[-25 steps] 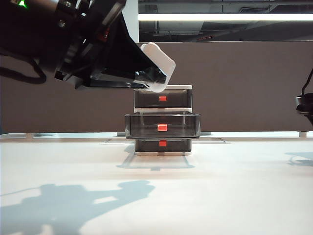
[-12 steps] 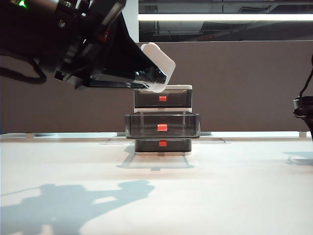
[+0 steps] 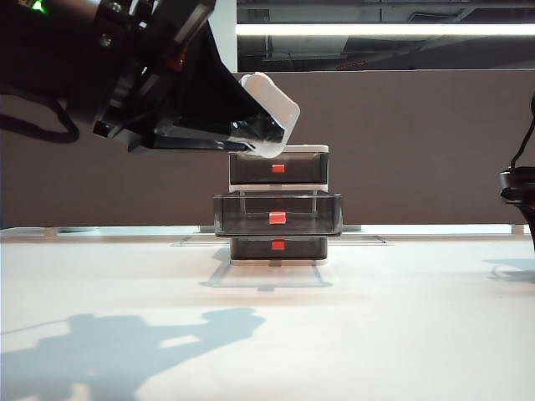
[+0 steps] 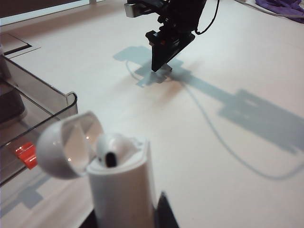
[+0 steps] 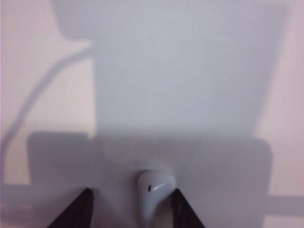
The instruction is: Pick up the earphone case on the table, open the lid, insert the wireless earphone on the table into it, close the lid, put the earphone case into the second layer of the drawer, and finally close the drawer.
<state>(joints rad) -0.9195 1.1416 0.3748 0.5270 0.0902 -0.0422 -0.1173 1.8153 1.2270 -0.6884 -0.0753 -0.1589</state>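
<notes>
My left gripper (image 3: pixel 251 125) is up at the left, shut on the white earphone case (image 3: pixel 269 113), which it holds tilted above the drawer (image 3: pixel 278 150). In the left wrist view the case (image 4: pixel 121 185) stands between my left gripper's (image 4: pixel 128 219) jaws. Its lid (image 4: pixel 64 147) is swung open and one earbud (image 4: pixel 111 149) sits inside. My right gripper (image 5: pixel 132 194) is open low over the table (image 5: pixel 190 71). The wireless earphone (image 5: pixel 154 190) lies between its fingers, close to one fingertip (image 5: pixel 176 195). In the exterior view that arm only shows at the right edge.
The second layer of the drawer (image 3: pixel 277 213) is pulled out towards the front, with a red tab (image 3: pixel 277 218). The top and bottom drawers are shut. In the left wrist view the pulled-out drawer's corner (image 4: pixel 66 102) is near the case, and the right arm (image 4: pixel 173 28) is farther off.
The right arm at the exterior view's right edge has shifted very slightly. The left gripper and the case have stayed still.
</notes>
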